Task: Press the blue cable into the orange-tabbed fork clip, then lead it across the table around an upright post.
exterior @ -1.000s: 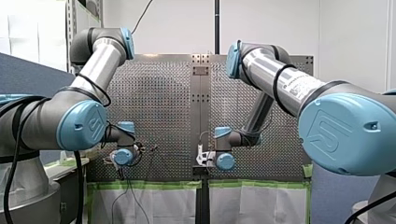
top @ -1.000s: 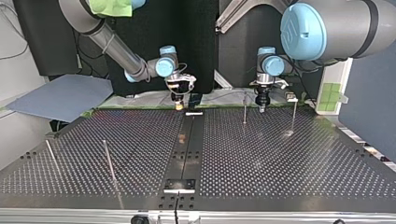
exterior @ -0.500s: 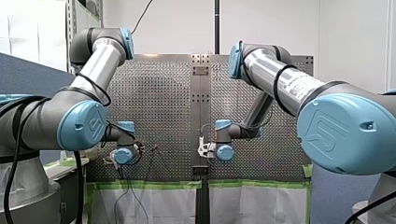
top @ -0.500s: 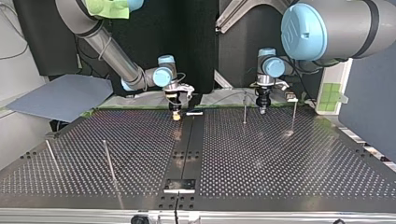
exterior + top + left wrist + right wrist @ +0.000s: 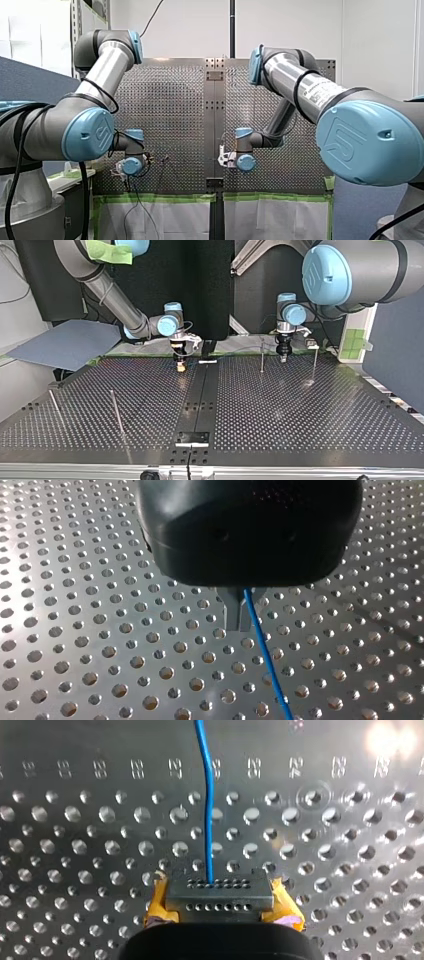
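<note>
Metal pierced with rows of small holes makes up the perforated metal surface (image 5: 300, 410) that two robot arms reach over. In the top view, the right hand (image 5: 180, 366) hangs just above this surface near its far edge, a little to the view's left of the dark centre strip (image 5: 200, 400). The left hand (image 5: 283, 356), black, hangs near the same far edge at the view's right. In this view it sits between two thin upright metal posts (image 5: 261, 356). Two more such posts stand well apart from these, at the view's near left.

The left wrist view shows the left hand's metal fingers (image 5: 232, 615) drawn narrowly together on a thin blue cable (image 5: 265, 660), which leaves them and runs on above the holes. The right wrist view shows the right hand pinched onto the same cable between yellow pads (image 5: 282, 902). From there the cable runs straight ahead over the surface.
</note>
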Action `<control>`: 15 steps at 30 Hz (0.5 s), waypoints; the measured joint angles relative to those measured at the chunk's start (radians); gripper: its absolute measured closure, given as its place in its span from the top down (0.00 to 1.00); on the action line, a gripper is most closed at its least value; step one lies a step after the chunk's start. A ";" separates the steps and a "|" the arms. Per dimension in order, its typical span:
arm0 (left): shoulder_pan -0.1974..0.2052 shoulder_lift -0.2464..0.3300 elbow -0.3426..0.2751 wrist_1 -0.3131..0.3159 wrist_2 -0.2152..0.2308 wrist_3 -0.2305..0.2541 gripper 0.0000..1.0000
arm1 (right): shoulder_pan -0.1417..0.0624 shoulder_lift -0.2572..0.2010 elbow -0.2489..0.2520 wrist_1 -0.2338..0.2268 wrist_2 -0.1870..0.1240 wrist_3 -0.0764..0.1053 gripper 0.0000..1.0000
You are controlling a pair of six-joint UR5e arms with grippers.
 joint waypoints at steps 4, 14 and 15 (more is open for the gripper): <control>0.001 0.000 0.001 -0.007 -0.001 0.008 0.00 | -0.002 0.000 0.000 0.000 -0.001 -0.002 0.00; 0.001 0.001 0.002 -0.011 0.001 0.047 0.05 | -0.002 0.000 -0.005 0.002 -0.020 -0.004 0.00; 0.001 0.001 0.002 -0.012 0.001 0.054 0.05 | -0.002 0.000 -0.005 0.002 -0.022 -0.004 0.00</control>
